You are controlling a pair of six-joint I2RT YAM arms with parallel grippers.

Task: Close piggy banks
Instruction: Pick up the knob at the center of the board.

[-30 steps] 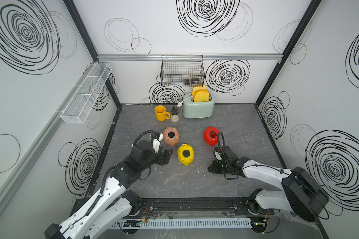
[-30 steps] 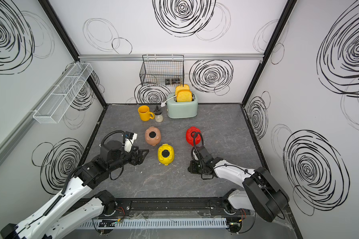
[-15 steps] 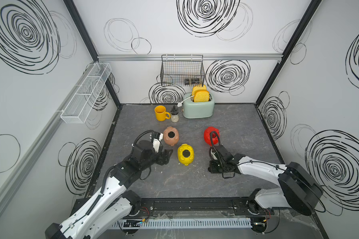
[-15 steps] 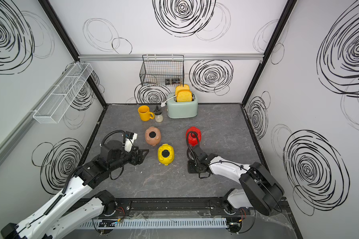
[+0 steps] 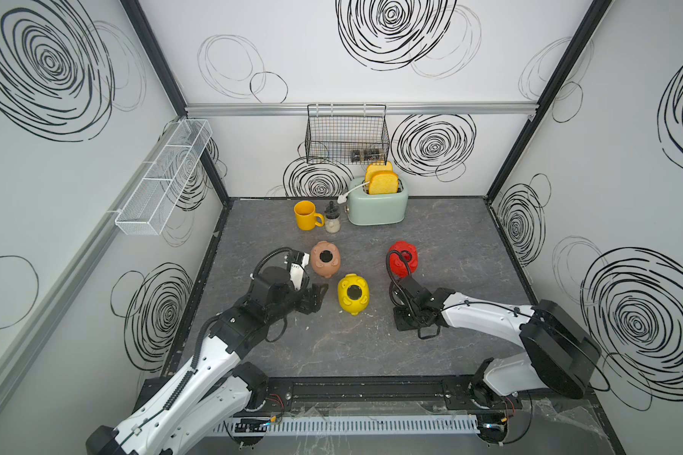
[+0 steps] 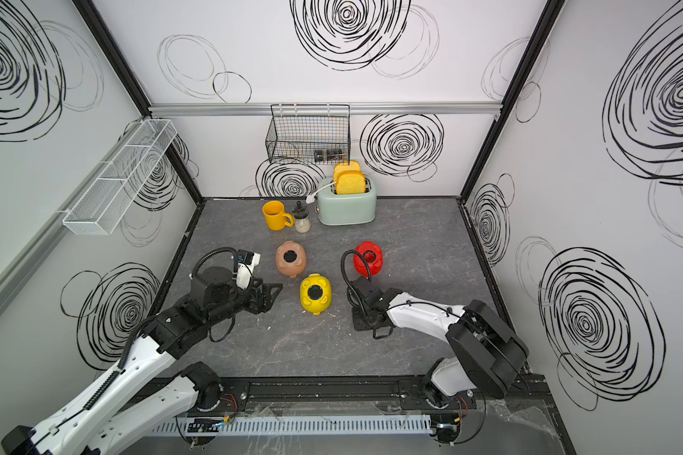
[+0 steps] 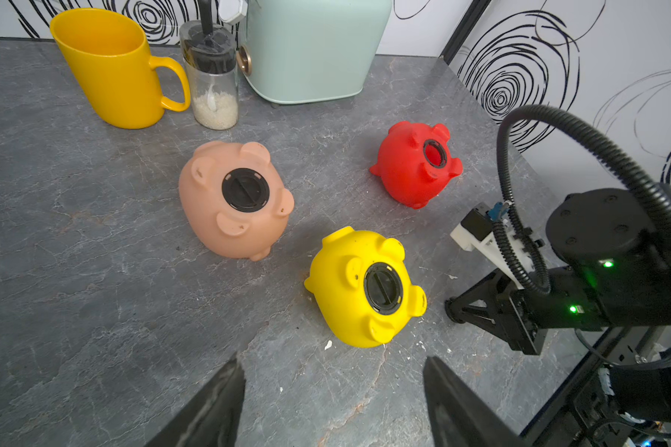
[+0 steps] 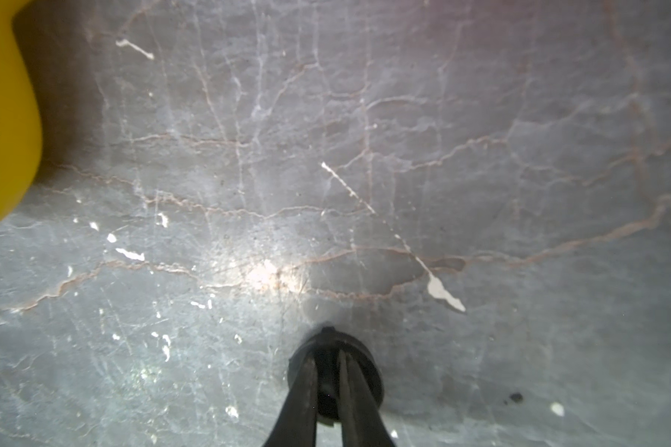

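Bellies up on pink pig, yellow pig & red pig.

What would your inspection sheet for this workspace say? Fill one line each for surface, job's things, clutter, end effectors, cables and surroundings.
Surface: grey marbled tabletop, white flecks.
Job's things: pink piggy bank and yellow piggy bank belly-up, plugged; red piggy bank belly-up too, hole open.
Clutter: yellow mug, jar, toaster with toast, at the back.
End effectors: left end effector open, empty; right end effector shut on a black plug, low over the tabletop.
Cables: black hose loops at both wrists.
Surroundings: wire basket, white mesh shelf on walls.
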